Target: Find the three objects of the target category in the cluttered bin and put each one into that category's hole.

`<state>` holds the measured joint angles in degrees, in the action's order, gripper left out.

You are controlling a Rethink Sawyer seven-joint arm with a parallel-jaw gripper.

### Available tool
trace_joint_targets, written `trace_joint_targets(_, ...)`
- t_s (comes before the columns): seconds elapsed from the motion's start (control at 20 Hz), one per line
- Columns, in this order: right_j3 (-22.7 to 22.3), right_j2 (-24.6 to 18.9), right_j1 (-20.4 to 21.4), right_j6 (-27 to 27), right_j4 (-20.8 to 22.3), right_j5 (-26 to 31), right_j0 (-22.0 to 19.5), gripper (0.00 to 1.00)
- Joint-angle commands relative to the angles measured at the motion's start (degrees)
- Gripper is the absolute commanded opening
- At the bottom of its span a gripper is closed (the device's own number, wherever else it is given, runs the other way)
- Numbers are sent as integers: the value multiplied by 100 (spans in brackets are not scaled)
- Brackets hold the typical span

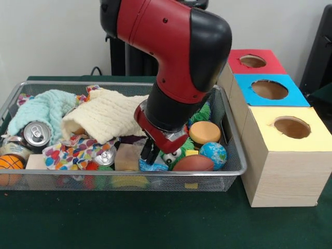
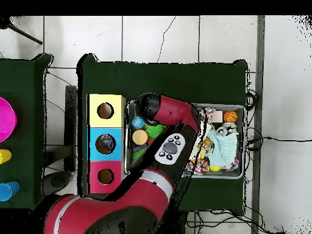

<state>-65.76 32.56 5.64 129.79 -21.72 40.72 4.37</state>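
The wire-mesh bin (image 1: 124,174) is full of clutter; it also shows in the overhead view (image 2: 244,141). My gripper (image 1: 150,153) reaches down into the bin's front middle, among the objects. A small piece of blue and white plastic (image 1: 154,166) lies right under it, touching or nearly touching; it may be one of the packets. No other packet shows clearly. In the overhead view the arm (image 2: 170,146) covers the gripper and the middle of the bin.
Three wooden boxes stand beside the bin, with a red-topped hole (image 1: 252,61), a blue-topped hole (image 1: 270,89) and a yellow-topped hole (image 1: 291,127). The bin holds a cream knit cloth (image 1: 109,116), a mint cloth (image 1: 44,109), cans (image 1: 36,134), a globe ball (image 1: 213,154) and a brown football (image 1: 193,163).
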Motion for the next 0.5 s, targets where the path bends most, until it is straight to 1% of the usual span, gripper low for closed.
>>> trace_joint_targets(0.05, -110, -609, -286, 1057, -120, -352, -213, 0)
trace_joint_targets(0.25, -269, -534, 64, 934, -80, -6, -148, 0)
trace_joint_targets(0.4, -520, -559, 506, 764, -58, 385, -95, 0)
trace_joint_targets(0.5, -663, -670, 793, 641, -102, 509, -96, 0)
